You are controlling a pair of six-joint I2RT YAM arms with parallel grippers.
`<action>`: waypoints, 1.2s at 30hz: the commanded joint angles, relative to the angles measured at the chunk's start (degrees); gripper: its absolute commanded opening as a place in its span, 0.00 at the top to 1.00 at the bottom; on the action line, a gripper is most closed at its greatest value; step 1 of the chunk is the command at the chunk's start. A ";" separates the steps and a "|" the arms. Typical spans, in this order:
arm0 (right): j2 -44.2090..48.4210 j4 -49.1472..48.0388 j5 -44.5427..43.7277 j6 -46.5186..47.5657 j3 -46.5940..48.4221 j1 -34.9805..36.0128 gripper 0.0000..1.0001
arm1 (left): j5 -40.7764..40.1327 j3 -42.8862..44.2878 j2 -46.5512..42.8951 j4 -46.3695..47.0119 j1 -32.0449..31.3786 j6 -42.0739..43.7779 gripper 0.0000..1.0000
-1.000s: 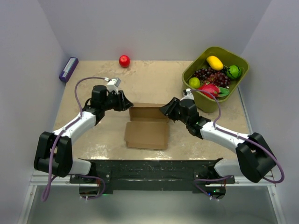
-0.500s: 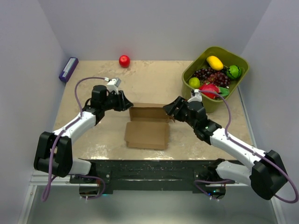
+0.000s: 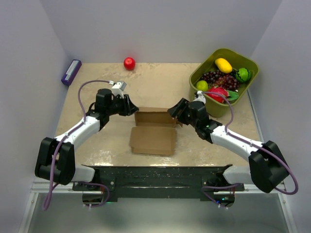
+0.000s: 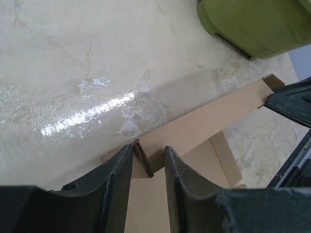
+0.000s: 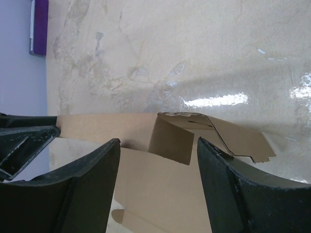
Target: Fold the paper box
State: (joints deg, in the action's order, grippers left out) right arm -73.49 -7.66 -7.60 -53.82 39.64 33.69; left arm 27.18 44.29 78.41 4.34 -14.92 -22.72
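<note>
Checker: Right gripper (image 5: 158,142): jaws spread wider than a second ago. Left gripper (image 4: 147,151) and box (image 3: 153,138): unmoved.

Clerk: Item one, box. Location?

Checker: Middle of table (image 3: 160,82), between the two grippers. Plain brown card. One panel lies flat, nearer the front edge. The far panel is raised upright along the flat panel's back edge.

Clerk: Left gripper, state?

Checker: At the left end of the raised panel. Fingers (image 4: 114,184) set narrow, closed on the small upright corner tab there. The tab's edge rests against one finger.

Clerk: Right gripper, state?

Checker: Open, at the right end of the raised panel. One end flap stands folded inward between its fingers, apart from both in the wrist view. A second flap sticks out in the air just beyond.

Clerk: Other stock?

Checker: Green bin (image 4: 248,24), far right corner, holding mixed fruit (image 3: 223,65), apart from the box. Red ball (image 3: 129,63), far edge, left of centre. Purple block (image 3: 71,72), far left corner, beside the wall.
</note>
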 commanded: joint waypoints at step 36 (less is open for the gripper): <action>-7.72 -24.15 2.24 -20.61 -4.21 -1.44 0.71 | -0.20 -0.44 -2.47 -1.88 -1.43 2.15 0.64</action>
State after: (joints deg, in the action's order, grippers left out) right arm -80.77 -24.82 -3.95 -69.32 36.69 32.12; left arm 26.15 44.25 77.54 3.25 -15.53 -21.69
